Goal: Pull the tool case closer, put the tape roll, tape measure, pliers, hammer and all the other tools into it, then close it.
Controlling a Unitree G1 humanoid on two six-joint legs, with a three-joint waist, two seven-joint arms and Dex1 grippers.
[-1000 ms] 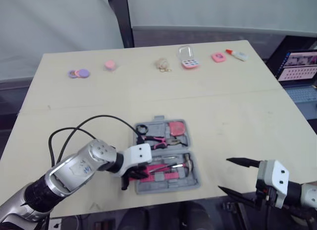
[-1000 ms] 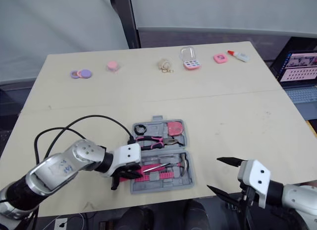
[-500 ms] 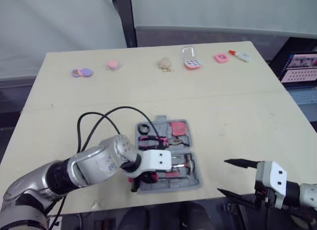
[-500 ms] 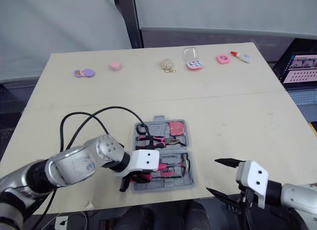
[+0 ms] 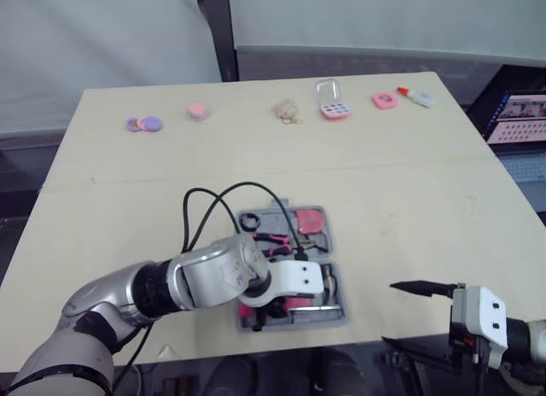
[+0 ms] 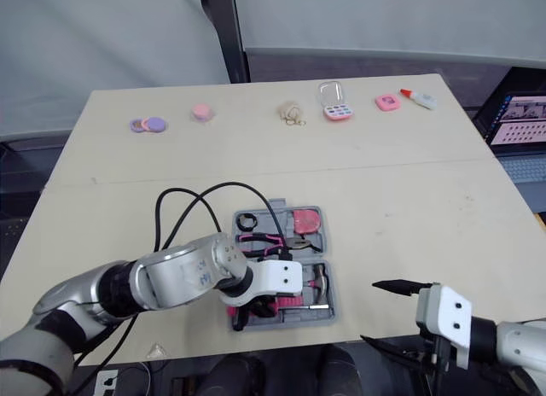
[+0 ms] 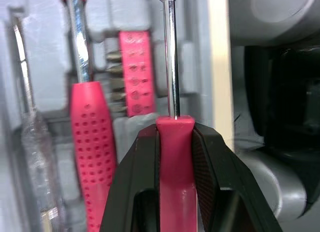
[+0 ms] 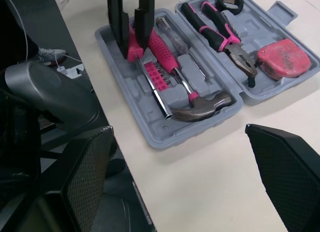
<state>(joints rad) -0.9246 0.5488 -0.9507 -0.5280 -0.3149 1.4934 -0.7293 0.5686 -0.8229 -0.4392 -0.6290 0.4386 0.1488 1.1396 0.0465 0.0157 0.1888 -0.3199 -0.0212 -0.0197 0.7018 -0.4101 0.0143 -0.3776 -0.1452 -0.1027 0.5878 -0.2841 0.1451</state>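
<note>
The left arm has swung farther in across the open tool case [image 8: 159, 140] than a second ago. Its left gripper [image 7: 175, 137], which was at the case's left edge, is now over the middle of the near half. Its jaws are pinched tight on the pink handle of a screwdriver [image 7: 171, 57], whose steel shaft lies along the tray beside the pink-handled hammer [image 8: 162, 49].

The case itself has not shifted: it sits flat near the near edge of the table [image 5: 384, 183], about midway along it. The hammer [image 8: 200, 111] is in the near half, and the pliers [image 8: 220, 34], tape measure [image 8: 282, 57] and tape roll [image 8: 229, 1] are in the far half.

The right gripper [image 6: 369, 311] stays off the near right corner, jaws spread wide and holding nothing, much as before.
</note>
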